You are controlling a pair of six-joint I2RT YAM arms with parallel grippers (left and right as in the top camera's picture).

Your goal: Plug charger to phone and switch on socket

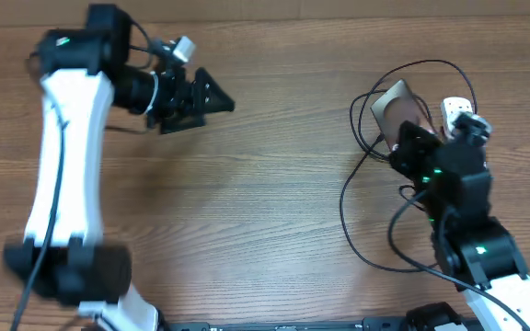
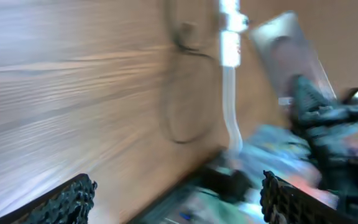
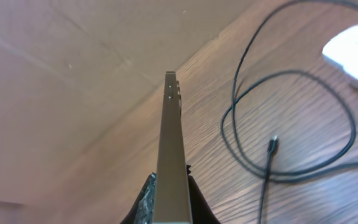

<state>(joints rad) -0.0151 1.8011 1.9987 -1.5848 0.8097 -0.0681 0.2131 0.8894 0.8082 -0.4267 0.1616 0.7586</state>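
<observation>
Dark phone (image 3: 170, 155) clamped edge-on in the right jaws, stiff, likely slick. Floppy charger tip (image 3: 273, 145) lies on the counter (image 3: 328, 205) right of them; pinch just behind it. Left jaws gape wide, seemingly empty.

The phone (image 3: 169, 155) is held tilted in the air, the thin black charger (image 3: 272, 144) lying in loose loops near the white socket (image 3: 356, 53)
</observation>
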